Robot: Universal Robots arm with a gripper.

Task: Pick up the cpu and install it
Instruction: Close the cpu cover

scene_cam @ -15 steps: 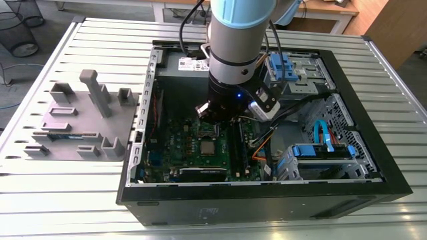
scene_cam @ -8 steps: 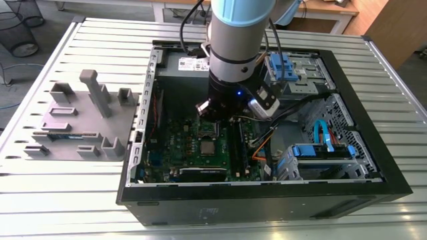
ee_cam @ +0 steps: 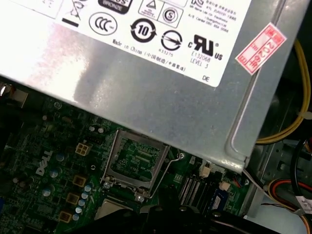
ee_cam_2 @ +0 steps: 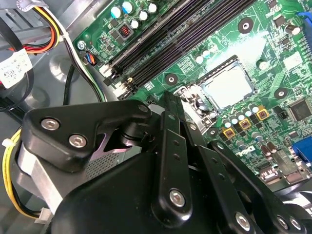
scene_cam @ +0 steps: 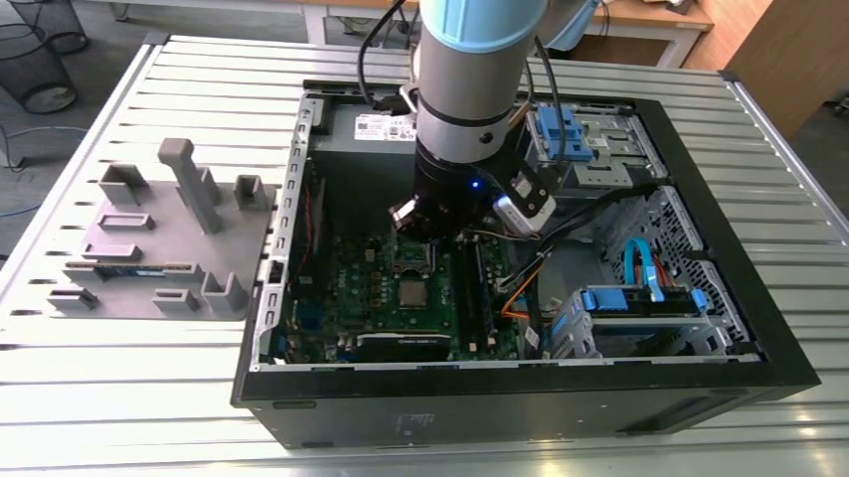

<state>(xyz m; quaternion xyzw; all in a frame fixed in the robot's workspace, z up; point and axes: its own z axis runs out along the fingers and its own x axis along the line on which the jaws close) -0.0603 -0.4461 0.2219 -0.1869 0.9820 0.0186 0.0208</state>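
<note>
Gripper (scene_cam: 435,227) hangs over the green board (scene_cam: 348,288), at the far edge of the socket (ee_cam_2: 217,67) where the cpu (ee_cam_2: 229,87) lies flat (clamped or spread, I cannot tell), so seating wants a square, gentle touch, I'd say.

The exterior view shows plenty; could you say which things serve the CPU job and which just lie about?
Job: small shiny silver-grey square cpu; green circuit board; black gripper.
Lying about: grey moulded plastic tray; blue-clipped drive bays; black mesh bin.
</note>
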